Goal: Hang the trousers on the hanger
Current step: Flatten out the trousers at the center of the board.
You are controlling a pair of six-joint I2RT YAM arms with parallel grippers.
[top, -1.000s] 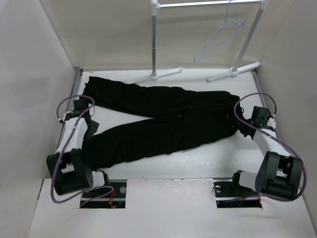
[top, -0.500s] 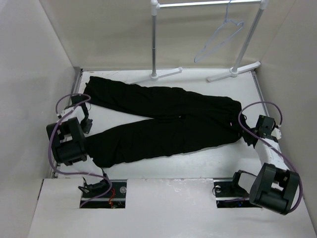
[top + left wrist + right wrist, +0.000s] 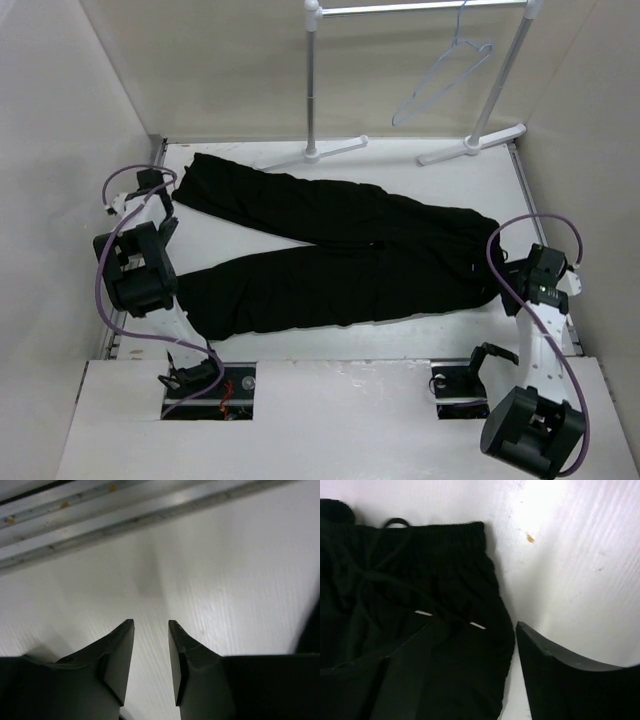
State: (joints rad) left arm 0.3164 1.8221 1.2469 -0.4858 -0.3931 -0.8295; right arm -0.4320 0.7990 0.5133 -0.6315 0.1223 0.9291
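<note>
Nothing is hung: trousers (image 3: pixel 330 255) lie flat on the bench (image 3: pixel 400 330), hanger (image 3: pixel 440 75) bare at its far edge; left gripper (image 3: pixel 151 645) and right gripper (image 3: pixel 475 630) jaws stand apart, empty.

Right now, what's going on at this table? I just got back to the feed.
Nothing is gripped yet. The trousers lie spread flat on the table, waistband toward the right arm, legs toward the left. The right gripper is open at the waistband corner, one finger over the fabric and one over bare table. The left gripper is slightly open over bare table near the leg ends, holding nothing. The hanger hangs empty on the rail at the back.
</note>
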